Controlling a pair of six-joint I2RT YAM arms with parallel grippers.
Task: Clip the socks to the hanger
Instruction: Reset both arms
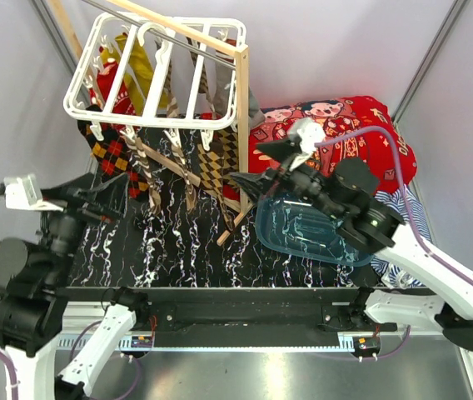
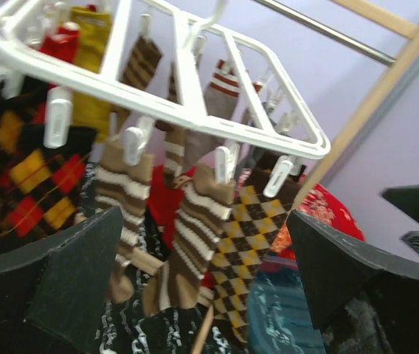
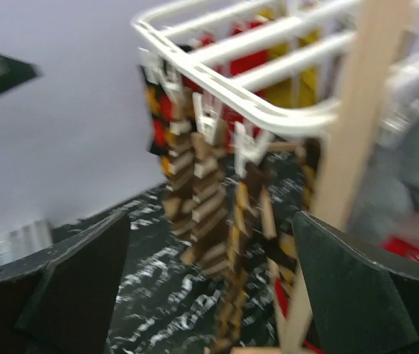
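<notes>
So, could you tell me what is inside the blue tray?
Nothing shows in the uncovered part of the blue tray; the right arm hides its upper right side.

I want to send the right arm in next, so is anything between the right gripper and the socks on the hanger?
Yes. The wooden rack's upright post stands just ahead of the right gripper, before the hanger. Left of the post, the striped socks look unobstructed.
</notes>
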